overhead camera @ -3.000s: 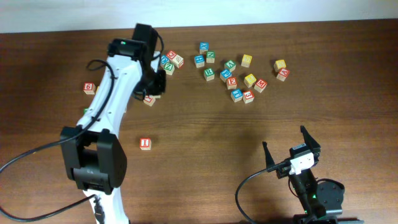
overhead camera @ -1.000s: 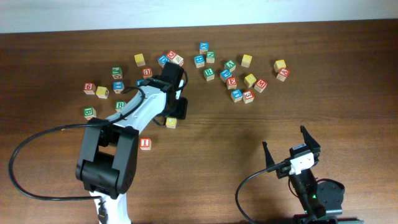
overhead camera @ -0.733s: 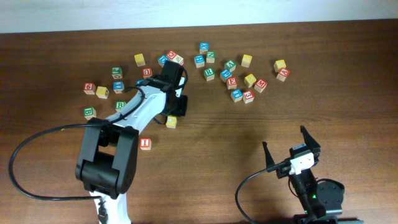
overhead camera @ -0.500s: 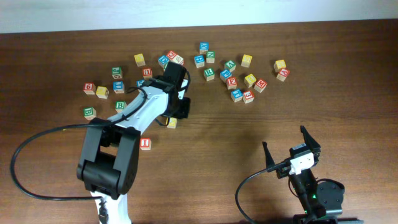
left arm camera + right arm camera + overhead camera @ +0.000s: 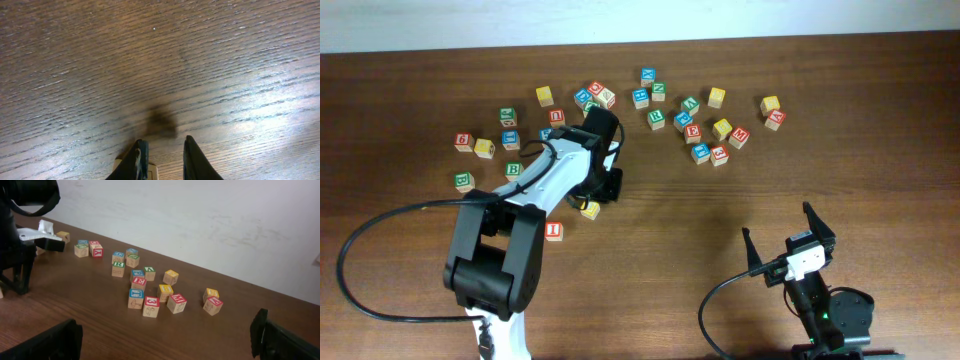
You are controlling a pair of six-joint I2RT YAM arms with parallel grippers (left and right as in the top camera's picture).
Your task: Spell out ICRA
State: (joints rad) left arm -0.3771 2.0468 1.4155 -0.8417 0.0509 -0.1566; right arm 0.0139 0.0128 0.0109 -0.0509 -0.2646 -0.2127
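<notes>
My left gripper points down at the table with the yellow-faced block at its fingertips, up and to the right of the red-lettered I block. In the left wrist view the left gripper has its jaws close together, with bare wood between the tips. The yellow-faced block's pale edge shows low by the left finger. The green R block and red A block lie in the far scatter. My right gripper stands wide open and holds nothing.
Several other letter cubes lie at the far left and in a cluster at the far centre-right. The right wrist view shows that cluster ahead, with a pale wall behind the table edge.
The left jaws have stayed about as they were. The left gripper and the yellow-faced block have slid together toward the near left, closer to the I block. The right arm has not moved.
</notes>
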